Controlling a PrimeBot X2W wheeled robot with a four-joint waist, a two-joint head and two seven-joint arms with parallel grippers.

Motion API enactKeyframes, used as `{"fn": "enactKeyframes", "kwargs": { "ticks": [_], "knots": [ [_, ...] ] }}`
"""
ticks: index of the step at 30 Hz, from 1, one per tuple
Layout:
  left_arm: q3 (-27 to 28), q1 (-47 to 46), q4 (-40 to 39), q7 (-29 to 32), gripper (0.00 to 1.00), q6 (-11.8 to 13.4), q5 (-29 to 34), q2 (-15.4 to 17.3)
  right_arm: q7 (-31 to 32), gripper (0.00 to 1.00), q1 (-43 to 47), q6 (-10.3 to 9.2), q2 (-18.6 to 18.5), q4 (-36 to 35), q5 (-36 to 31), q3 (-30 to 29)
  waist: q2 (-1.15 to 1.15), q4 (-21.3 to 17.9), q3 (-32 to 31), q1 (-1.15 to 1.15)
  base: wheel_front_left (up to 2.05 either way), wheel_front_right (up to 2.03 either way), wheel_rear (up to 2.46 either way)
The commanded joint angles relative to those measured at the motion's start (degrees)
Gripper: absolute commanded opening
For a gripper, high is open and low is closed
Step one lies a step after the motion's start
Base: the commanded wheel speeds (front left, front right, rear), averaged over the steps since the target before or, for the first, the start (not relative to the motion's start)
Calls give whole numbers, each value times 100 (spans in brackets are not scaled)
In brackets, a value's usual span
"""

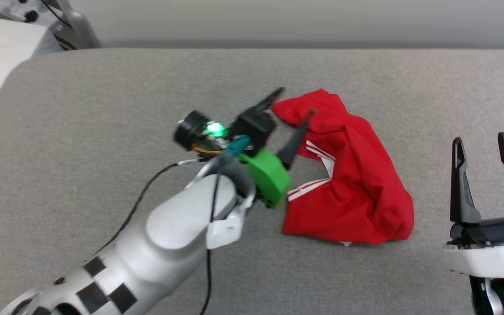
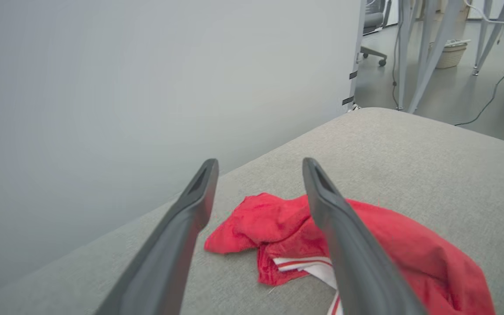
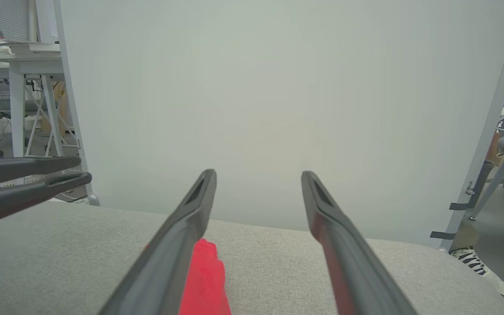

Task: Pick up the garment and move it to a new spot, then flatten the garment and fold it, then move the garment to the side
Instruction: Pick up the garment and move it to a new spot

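The garment (image 1: 357, 175) lies crumpled in a heap on the grey padded table (image 1: 103, 96), right of centre: red cloth with a bit of white sleeve and red-and-white stripe trim showing. My left gripper (image 1: 295, 103) hovers open over the heap's upper-left tip, one finger above the cloth, nothing held. In the left wrist view the garment (image 2: 278, 227) lies below and between the spread fingers (image 2: 190, 210) of the left gripper (image 2: 258, 168). My right gripper (image 1: 481, 144) stands open to the right of the heap, apart from it. The right wrist view shows a red edge of the garment (image 3: 204, 280) beside the right gripper (image 3: 256, 175).
A pale partition wall (image 3: 278, 87) stands just behind the table's far edge. The table's left half and front strip are bare grey cloth. White desks (image 3: 11, 70), chairs and metal legs (image 2: 431, 43) stand on the floor beyond. A person's striped shoe (image 3: 470, 258) is at the table's far right corner.
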Motion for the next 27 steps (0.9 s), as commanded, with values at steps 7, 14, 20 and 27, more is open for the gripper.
{"fn": "enactKeyframes", "kwargs": {
  "ticks": [7,14,20,27],
  "knots": [
    [1141,1149,-793,-113,100,1007,417,685,-28,100,274,-5,3,171,31,-75,0,500,-580,0,0,0,0],
    [2550,2846,-1677,-115,100,1357,1012,1070,-28,100,491,-5,29,582,252,-42,0,539,-792,0,0,0,0],
    [3376,3937,-1974,-115,100,1100,1324,924,-28,100,613,-5,28,898,427,60,0,498,-906,0,0,0,0],
    [3929,4661,-1980,-116,100,647,1735,507,-28,100,790,-5,-12,1205,539,167,0,383,-1044,0,0,0,0]
  ]
}}
